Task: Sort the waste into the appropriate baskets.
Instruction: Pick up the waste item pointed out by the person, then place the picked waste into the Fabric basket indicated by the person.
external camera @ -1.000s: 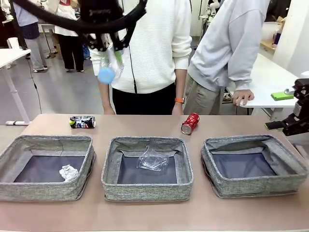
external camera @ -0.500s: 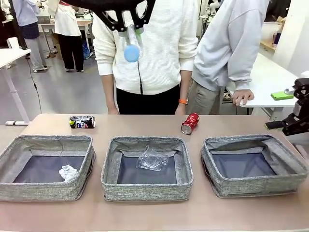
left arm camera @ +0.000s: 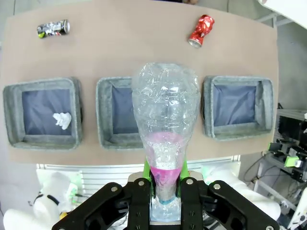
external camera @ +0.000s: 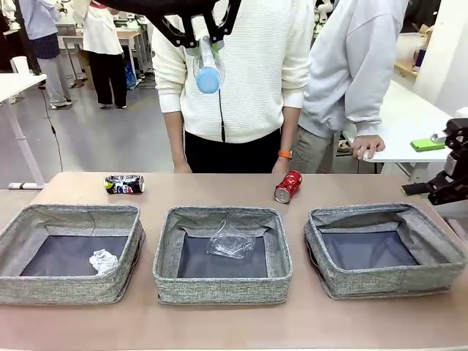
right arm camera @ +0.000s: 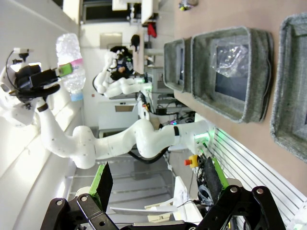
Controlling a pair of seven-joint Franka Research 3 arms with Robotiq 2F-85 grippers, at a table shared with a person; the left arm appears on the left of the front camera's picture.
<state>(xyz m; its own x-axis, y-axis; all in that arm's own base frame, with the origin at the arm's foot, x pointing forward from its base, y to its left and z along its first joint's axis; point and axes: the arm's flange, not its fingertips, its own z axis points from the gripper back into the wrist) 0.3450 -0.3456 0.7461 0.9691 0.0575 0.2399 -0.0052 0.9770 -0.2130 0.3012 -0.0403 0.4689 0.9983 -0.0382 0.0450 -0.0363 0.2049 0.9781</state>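
My left gripper (external camera: pixel 199 33) hangs high above the table, shut on the middle of the clear blue-capped plastic bottle (external camera: pixel 207 67), held about level. Seen from the left wrist, the bottle (left arm camera: pixel 164 110) covers most of the middle basket (left arm camera: pixel 108 120). The three grey baskets sit in a row: left (external camera: pixel 66 289), middle (external camera: pixel 219 289), right (external camera: pixel 387 281). A white paper wad (external camera: pixel 104 261) lies in the left one, a crumpled clear cup (external camera: pixel 230 241) in the middle one. The dark blue can (external camera: pixel 125 184) and red can (external camera: pixel 288 186) lie on the table behind them. My right gripper (right arm camera: pixel 157 179) stands open, holding nothing.
Two people stand at the far edge of the table, one resting a hand (external camera: pixel 365 146) on a white side table. My right arm (external camera: pixel 450 179) waits at the table's right edge beside the right basket. A strip of bare tabletop runs behind the baskets.
My left gripper has carried the bottle up and to the right. The person in the white sweater has shifted right. The right arm, cans and baskets have not moved.
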